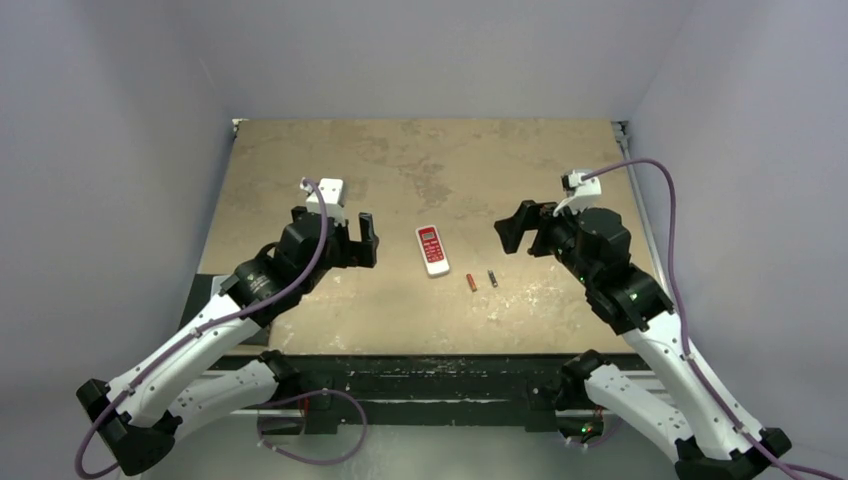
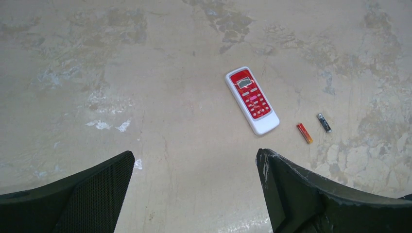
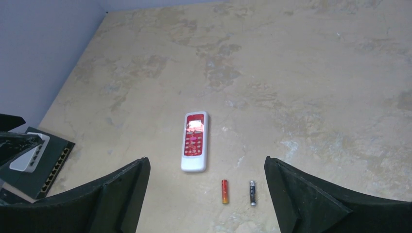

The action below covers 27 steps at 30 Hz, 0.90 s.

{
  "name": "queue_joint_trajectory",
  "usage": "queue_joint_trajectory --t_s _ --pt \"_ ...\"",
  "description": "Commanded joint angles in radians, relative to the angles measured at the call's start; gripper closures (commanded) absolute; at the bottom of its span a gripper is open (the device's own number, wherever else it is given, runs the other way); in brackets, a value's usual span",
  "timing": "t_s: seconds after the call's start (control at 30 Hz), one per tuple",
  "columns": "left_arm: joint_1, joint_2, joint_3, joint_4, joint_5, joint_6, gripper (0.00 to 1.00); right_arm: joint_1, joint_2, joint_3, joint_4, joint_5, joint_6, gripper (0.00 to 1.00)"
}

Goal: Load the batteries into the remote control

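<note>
The white remote control [image 1: 432, 250] lies face up, red panel showing, at the table's middle; it also shows in the left wrist view [image 2: 252, 100] and the right wrist view [image 3: 195, 141]. To its right lie the reddish-orange battery [image 1: 471, 282] [image 2: 304, 133] [image 3: 224, 191] and the dark battery [image 1: 492, 279] [image 2: 323, 123] [image 3: 252, 192], side by side on the table. My left gripper [image 1: 366, 240] [image 2: 194, 167] is open and empty, left of the remote. My right gripper [image 1: 510, 232] [image 3: 206, 172] is open and empty, right of the batteries.
The worn beige tabletop [image 1: 430, 160] is bounded by grey walls at the back and both sides. A dark device with a row of ports [image 3: 34, 165] sits on the table's left front corner in the right wrist view.
</note>
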Motion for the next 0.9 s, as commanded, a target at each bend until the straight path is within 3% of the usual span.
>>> queue_joint_trajectory --t_s 0.0,0.53,0.87 --pt "-0.003 -0.013 -0.008 0.002 -0.021 -0.009 0.01 0.003 0.006 0.045 -0.016 -0.022 -0.008 0.01" --pt "-0.003 -0.014 -0.005 -0.018 -0.029 -0.026 0.01 0.008 0.164 0.053 0.017 -0.14 -0.046 0.01" --pt "-0.003 -0.016 -0.001 -0.039 -0.064 -0.039 0.01 0.104 0.326 0.09 0.05 -0.074 0.009 0.01"
